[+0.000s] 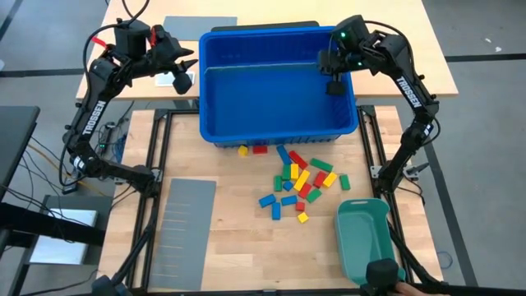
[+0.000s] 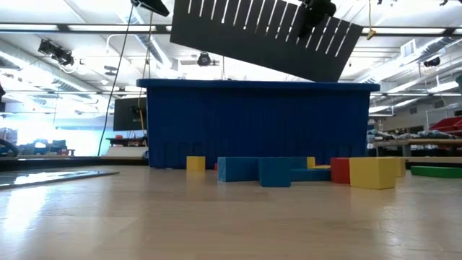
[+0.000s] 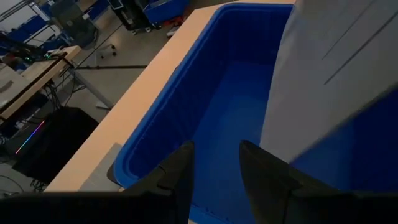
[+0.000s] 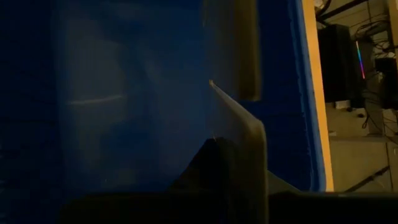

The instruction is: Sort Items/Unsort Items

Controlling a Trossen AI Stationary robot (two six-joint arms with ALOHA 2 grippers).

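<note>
1. The blocks [image 1: 301, 180] lie loose in a mixed heap on the counter [image 1: 238, 238], just in front of the blue bin [image 1: 279, 131]. Red, yellow, green and blue are jumbled together, and two strays sit close against the bin's front wall. None appears to be in the bin or in the teal tray [image 1: 363, 238], which sits at the counter's near right corner.

2. The right pincer [image 1: 335, 85] hangs over the right side of the bin, clamped shut on the edge of a grey slotted divider sheet [image 2: 266, 37]. In the low view that sheet hangs tilted above the bin's rim.

3. The left pincer [image 1: 182, 80] is beside the bin's left rim with its fingers [image 3: 177, 177] apart and nothing between them. Its wrist view looks down into the bin past the raised sheet.

4. A second grey slotted sheet [image 1: 182, 226] lies flat at the counter's near left.

5. Judged from this, the step in hand is handling the divider at the bin, not the blocks, so sorting itself looks barely begun.

6. The next move probably calls for levelling the tilted sheet, possibly with the left pincer steadying its free end. Whether it is going in or coming out cannot be told.
</note>
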